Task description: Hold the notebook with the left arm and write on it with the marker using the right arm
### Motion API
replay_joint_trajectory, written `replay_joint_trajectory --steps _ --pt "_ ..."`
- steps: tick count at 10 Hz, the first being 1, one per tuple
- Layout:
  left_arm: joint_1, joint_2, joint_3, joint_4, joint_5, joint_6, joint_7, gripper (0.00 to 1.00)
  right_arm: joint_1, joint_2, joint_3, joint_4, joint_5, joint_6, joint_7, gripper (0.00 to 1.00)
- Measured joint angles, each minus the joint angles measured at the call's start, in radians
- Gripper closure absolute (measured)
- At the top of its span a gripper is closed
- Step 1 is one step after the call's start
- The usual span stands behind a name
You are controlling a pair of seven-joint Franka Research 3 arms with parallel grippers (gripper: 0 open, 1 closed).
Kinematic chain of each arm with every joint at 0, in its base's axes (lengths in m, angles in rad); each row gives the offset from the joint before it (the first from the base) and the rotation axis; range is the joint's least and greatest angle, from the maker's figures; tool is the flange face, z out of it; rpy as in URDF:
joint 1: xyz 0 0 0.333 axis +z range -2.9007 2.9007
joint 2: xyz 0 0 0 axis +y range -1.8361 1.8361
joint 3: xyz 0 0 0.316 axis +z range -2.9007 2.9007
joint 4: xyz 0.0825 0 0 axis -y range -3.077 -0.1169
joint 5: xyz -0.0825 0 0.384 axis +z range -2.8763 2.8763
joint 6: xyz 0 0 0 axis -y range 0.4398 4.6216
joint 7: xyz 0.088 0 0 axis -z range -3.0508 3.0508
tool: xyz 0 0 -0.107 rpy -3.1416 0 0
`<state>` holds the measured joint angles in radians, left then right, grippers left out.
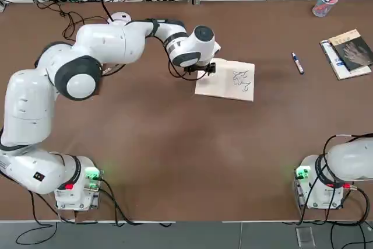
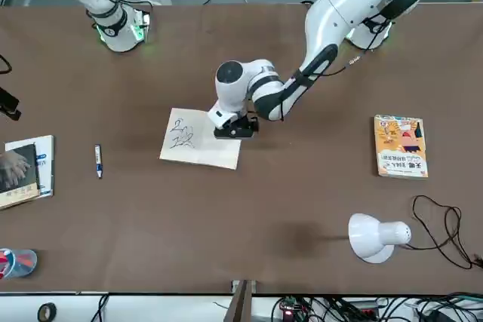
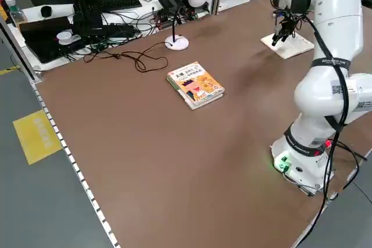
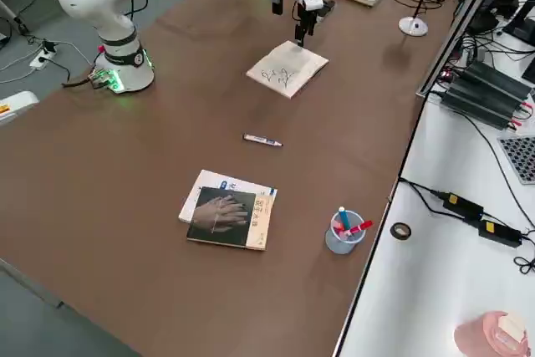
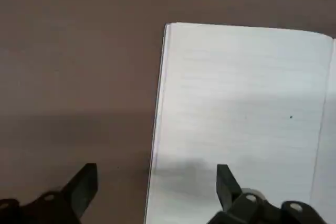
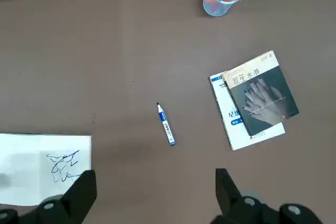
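The notebook (image 1: 226, 80) is shown lying flat near the middle of the brown table (image 1: 175, 144), a cream, faintly ruled rectangular page bearing dark ink scribbles that cannot be read. The left claw (image 5: 155, 184) is held just over the notebook's edge, its black fingers apart, one above the page and one above the table. The marker (image 1: 298, 63), a slim white barrel with a blue cap, lies well apart. The right claw (image 6: 155, 187), fingers apart, is parked near its base.
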<state>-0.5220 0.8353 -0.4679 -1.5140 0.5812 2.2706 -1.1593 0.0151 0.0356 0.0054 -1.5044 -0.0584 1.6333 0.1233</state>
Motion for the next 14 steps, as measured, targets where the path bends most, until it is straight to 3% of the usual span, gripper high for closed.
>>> replay_joint_trajectory --steps 14 --pt "0.002 0.049 0.038 0.002 0.021 0.066 0.050 0.00 0.001 0.001 0.001 -0.021 0.000 0.019 0.000 0.00"
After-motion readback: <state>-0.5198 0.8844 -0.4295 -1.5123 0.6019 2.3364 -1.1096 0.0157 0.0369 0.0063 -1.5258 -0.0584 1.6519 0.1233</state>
